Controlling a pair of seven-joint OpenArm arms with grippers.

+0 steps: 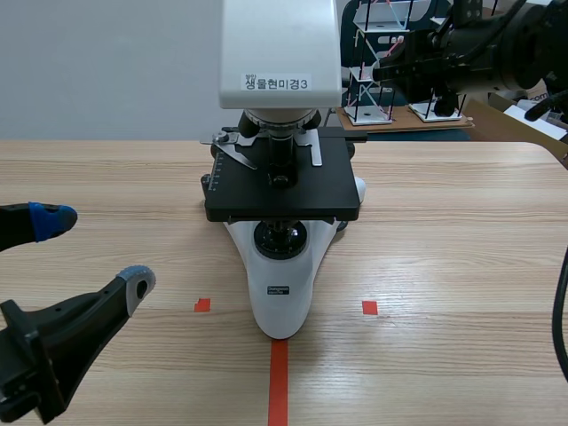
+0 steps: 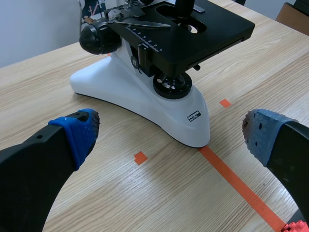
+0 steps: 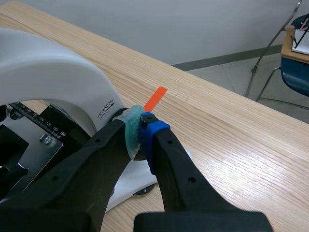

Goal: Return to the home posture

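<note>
A white microscope (image 1: pixel 282 297) with a black stage (image 1: pixel 284 182) stands at the middle of the wooden table. My left gripper (image 1: pixel 96 253) hovers low at the near left, open, with nothing between its blue pads; in the left wrist view the microscope's base (image 2: pixel 145 99) lies ahead of the left gripper (image 2: pixel 169 140). My right arm (image 1: pixel 461 44) is raised at the far right, and its fingertips are in view to the right of the microscope's head. In the right wrist view the right gripper (image 3: pixel 140 133) is shut on nothing, pads together, close beside the microscope's white arm (image 3: pixel 53 79).
Orange-red tape marks (image 1: pixel 278 382) lie in front of the microscope. Behind the table stands a second table with small wire-frame models (image 1: pixel 368 67). A chair (image 3: pixel 294 72) stands on the floor past the table's far edge.
</note>
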